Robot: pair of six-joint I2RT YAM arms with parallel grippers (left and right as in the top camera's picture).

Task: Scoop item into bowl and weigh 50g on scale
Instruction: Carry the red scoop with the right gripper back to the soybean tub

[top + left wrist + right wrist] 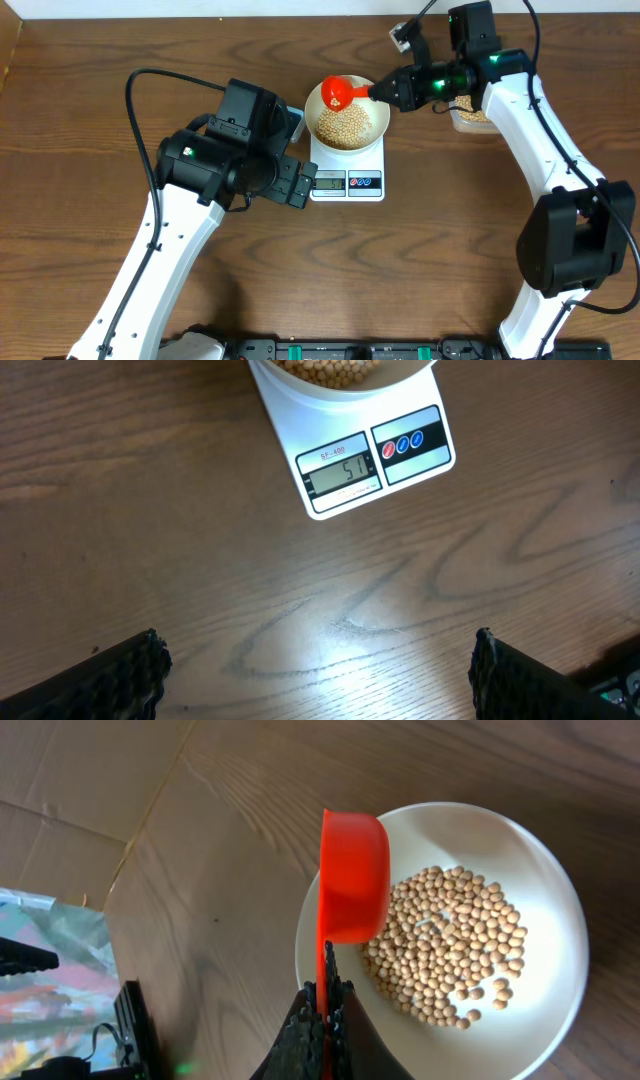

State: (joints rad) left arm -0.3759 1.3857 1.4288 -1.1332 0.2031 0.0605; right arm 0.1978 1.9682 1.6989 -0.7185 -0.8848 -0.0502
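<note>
The white bowl [365, 143] sits on the white scale [346, 184] and holds many tan beans [350, 124]. The scale's display [342, 470] shows in the left wrist view, with the bowl's rim [300, 382] above it. My right gripper [385, 92] is shut on the handle of a red scoop [337, 93], held tipped on its side over the bowl's left edge. In the right wrist view the scoop [352, 875] hangs over the bowl [540, 1010] beside the beans [445, 945]. My left gripper [300, 183] stands open just left of the scale, with only bare table between its fingers [120, 680].
A clear tub [468, 116] with more beans stands at the back right, partly hidden behind my right arm. Cardboard and a foil-like sheet [55, 960] lie beyond the table's far edge in the right wrist view.
</note>
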